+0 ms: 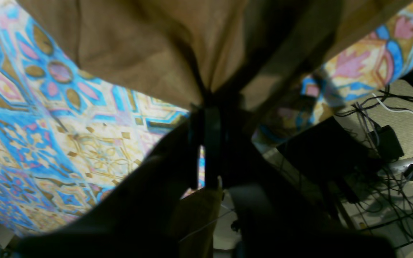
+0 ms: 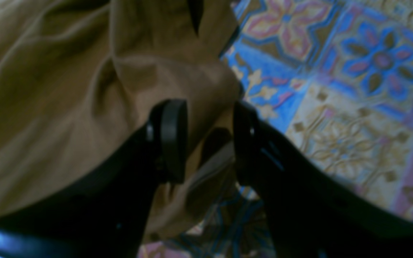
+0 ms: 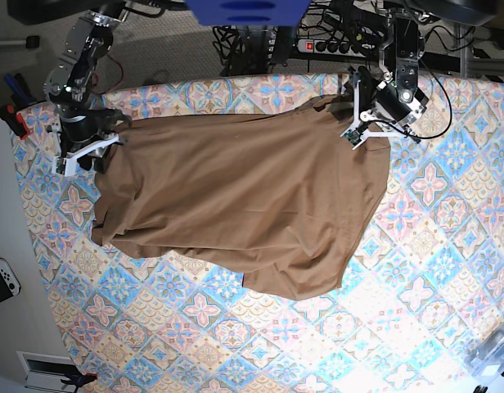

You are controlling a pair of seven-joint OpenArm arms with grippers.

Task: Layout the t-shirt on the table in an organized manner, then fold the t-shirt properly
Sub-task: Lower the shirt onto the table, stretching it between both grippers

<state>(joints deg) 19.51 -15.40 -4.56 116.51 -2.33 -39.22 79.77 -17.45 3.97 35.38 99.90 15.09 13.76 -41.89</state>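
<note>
The tan-brown t-shirt [image 3: 236,196] lies spread and wrinkled across the far half of the patterned table [image 3: 236,336]. My left gripper [image 3: 353,123] is at the shirt's far right corner. In the left wrist view it [image 1: 206,107] is shut on a bunched pinch of the t-shirt [image 1: 138,46] above the table [image 1: 48,143]. My right gripper [image 3: 88,155] is at the shirt's far left corner. In the right wrist view its jaws [image 2: 208,139] stand apart over the edge of the t-shirt [image 2: 48,89], with the table [image 2: 353,107] to the right. The label is not visible.
Cables and a white power strip [image 1: 407,163] lie on the floor past the table's far edge. A power strip [image 3: 334,45] and a blue object [image 3: 244,12] sit behind the table. A white controller [image 3: 2,278] lies off the left edge.
</note>
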